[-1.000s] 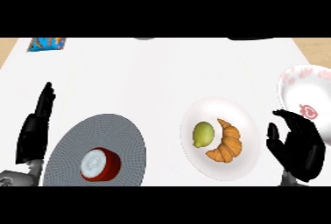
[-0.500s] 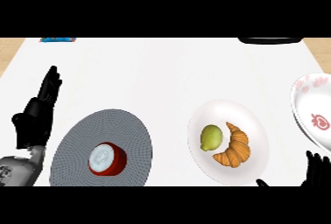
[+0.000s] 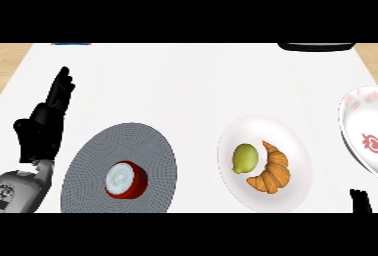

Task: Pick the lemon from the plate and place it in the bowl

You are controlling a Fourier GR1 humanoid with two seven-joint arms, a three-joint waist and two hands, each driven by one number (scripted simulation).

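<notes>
The lemon (image 3: 245, 158) lies on the plate (image 3: 286, 136); the bowl (image 3: 359, 122) is at 3 o'clock. The left hand (image 3: 44, 125) rests at 9 o'clock, fingers straight; for the right hand (image 3: 360, 201) one cannot tell.

Single cam, head view only, so no second view to overlap with. It sits at the robot's head and looks steeply down on the counter (image 3: 192, 80), far edge towards frame top. Not mirrored: view right = robot's right. Arms enter from the lower edge. The left hand (image 3: 40, 135) is at the left side; only a sliver of the right hand (image 3: 360, 201) shows in the bottom right corner. Framing is fairly close:
- white plate (image 3: 255, 125) fully in
- grey plate (image 3: 144, 142) reaching the lower edge
- bowl (image 3: 358, 107) cropped by the right edge
- dark object (image 3: 317, 46) cut off at the top
</notes>
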